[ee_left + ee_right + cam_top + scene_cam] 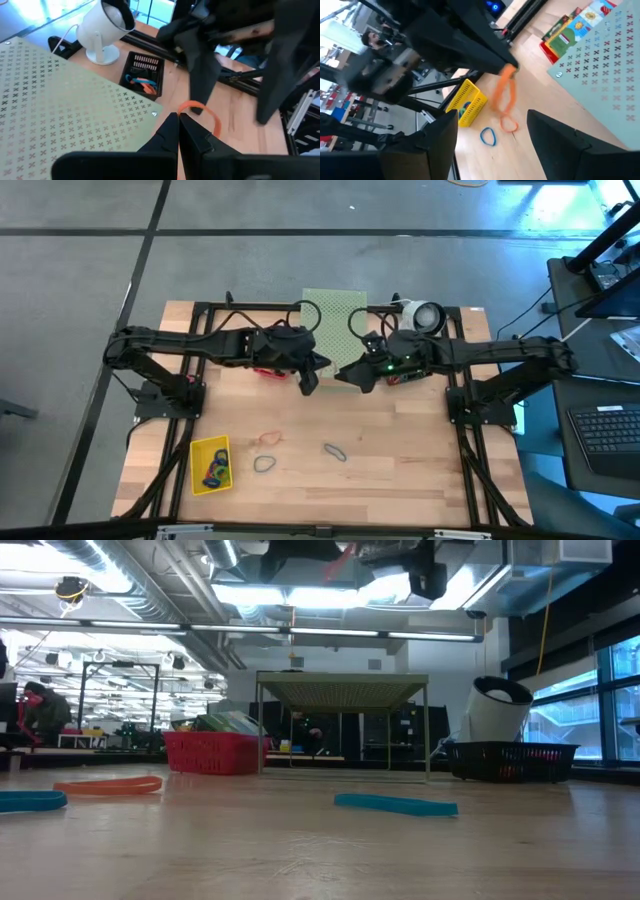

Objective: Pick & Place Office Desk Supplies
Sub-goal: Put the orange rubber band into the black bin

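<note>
Orange rubber band (506, 92) dangles limp from my left gripper (178, 120), pinched between its closed tips. It looks light and floppy, so a hold on one strand suffices. My right gripper (492, 132) stands wide just opposite, holding nothing. The perforated panel (335, 310) edges in behind both; open wood lies ahead toward the yellow basket (210, 465).

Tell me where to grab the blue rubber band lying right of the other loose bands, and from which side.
Come straight down from above: the blue rubber band lies flat on the table as a thin, elongated loop, so no side offers a hold. Pinch one long strand near its middle, one finger inside the loop, one outside. The open right gripper looks free for it.
</note>
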`<state>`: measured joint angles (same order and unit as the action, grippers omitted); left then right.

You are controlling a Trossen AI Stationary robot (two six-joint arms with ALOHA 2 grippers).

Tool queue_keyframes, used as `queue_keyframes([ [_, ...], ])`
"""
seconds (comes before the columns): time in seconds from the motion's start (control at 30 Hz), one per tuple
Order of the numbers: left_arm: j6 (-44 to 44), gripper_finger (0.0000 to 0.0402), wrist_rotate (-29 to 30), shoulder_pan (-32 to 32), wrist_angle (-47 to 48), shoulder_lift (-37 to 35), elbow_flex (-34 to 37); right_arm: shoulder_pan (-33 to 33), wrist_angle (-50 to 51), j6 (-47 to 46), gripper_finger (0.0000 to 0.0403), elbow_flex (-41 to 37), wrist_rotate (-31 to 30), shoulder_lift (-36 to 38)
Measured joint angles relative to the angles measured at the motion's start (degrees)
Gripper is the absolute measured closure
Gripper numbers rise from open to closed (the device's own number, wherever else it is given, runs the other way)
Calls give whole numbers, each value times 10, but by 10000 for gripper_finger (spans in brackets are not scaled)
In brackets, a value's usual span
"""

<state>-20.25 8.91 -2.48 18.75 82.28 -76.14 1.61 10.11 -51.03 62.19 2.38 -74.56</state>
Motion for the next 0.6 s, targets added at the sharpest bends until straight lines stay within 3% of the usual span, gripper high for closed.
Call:
queue_keyframes([
  [0.47, 1, 400, -19, 0, -26, 0, 0, -1, -18, -8, 163, 0, -43, -12],
  [0.6, 1, 400, -28, 0, -37, 0, 0, -1, -20, -20, 179, 0, -64, -14],
])
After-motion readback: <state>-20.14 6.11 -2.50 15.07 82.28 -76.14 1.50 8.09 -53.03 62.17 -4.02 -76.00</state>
